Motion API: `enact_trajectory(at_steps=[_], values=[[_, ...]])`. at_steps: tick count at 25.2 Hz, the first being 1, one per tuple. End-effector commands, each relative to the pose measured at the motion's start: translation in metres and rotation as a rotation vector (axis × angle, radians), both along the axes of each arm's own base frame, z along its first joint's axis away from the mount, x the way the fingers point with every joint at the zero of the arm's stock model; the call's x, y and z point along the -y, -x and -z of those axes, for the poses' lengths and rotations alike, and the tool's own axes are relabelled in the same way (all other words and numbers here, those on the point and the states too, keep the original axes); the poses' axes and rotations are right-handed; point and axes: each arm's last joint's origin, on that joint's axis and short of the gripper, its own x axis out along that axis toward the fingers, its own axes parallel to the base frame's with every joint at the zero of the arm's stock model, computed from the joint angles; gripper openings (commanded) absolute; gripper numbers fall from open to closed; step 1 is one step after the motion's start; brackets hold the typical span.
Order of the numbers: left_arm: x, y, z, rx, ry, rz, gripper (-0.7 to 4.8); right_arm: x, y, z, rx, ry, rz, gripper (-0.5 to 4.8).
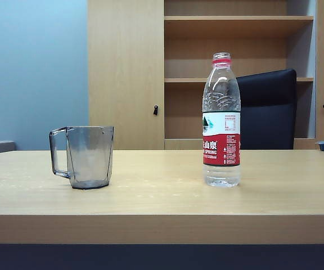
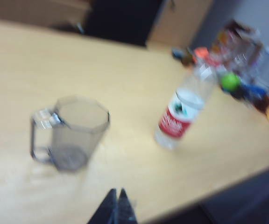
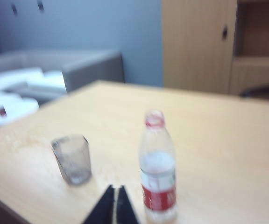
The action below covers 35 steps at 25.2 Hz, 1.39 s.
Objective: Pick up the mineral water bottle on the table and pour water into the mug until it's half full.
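The mineral water bottle point(image 1: 221, 121) stands upright and uncapped on the table point(image 1: 162, 197), right of centre; the water shows clear in its lower part. The smoky-grey mug point(image 1: 85, 156) stands to its left, handle pointing left, and looks empty. Neither gripper appears in the exterior view. In the left wrist view my left gripper point(image 2: 116, 192) is shut and holds nothing, back from the mug point(image 2: 74, 133) and the bottle point(image 2: 183, 112). In the right wrist view my right gripper point(image 3: 115, 188) is shut and empty, well above the table, back from the mug point(image 3: 73, 158) and the bottle point(image 3: 158, 168).
A black chair point(image 1: 267, 109) stands behind the table on the right, in front of wooden shelving point(image 1: 238, 50). Small coloured objects point(image 2: 246, 79) crowd the table's far right end. A grey sofa point(image 3: 78, 70) lies beyond the table's left side.
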Motion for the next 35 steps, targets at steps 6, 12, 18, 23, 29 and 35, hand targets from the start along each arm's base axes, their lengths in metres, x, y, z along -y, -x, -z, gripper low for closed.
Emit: enact_trajectory(at_steps=[6,12,18,23,29,35], values=[[0.001,-0.018,0.003,-0.094,-0.047,0.037,-0.02,-0.003,-0.082,0.004,-0.191,0.039,0.034,1.72],[0.001,-0.026,0.007,-0.101,-0.105,0.046,-0.02,-0.019,-0.142,0.068,-0.125,-0.040,0.007,1.72],[0.000,-0.026,0.007,-0.093,-0.124,0.018,-0.02,-0.047,-0.148,0.128,-0.030,0.098,0.028,3.39],[0.000,-0.026,0.007,-0.101,-0.125,0.013,-0.02,-0.065,-0.166,0.164,-0.007,0.094,0.029,4.79],[0.000,-0.025,0.010,-0.130,-0.125,0.015,-0.02,-0.077,-0.193,0.181,-0.016,0.097,0.022,4.79],[0.000,-0.025,0.011,-0.144,-0.126,0.012,-0.02,-0.088,-0.225,0.176,-0.022,0.043,-0.009,4.79]])
